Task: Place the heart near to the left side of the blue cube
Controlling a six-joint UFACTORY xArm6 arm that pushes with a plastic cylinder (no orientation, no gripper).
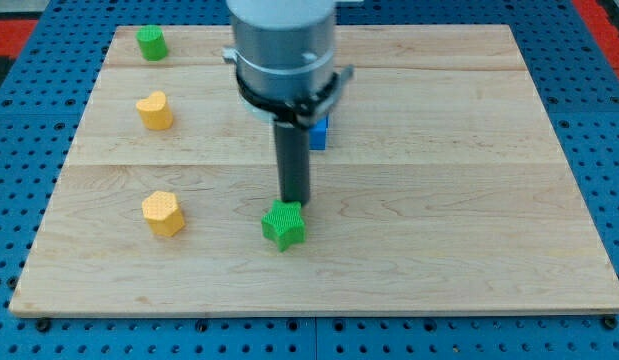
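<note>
My tip (293, 203) is sitting just above the green star (283, 224) near the middle of the desk (439, 200), touching or nearly touching its top edge. There is no hand on this arm, only the rod, so nothing is being held.

The yellow heart (156, 110) is lying well apart, toward the view's left, and the blue cube (318, 132) is showing only partly behind the arm's body. A second yellow block (163, 213), roughly hexagonal, is resting lower left, and a green block (151, 43) is sitting at the top left.

The risks as I am judging them:
- dragging the green star along when leaving;
- mistaking the lower yellow block for the heart;
- pushing the heart too hard and knocking the cube.
</note>
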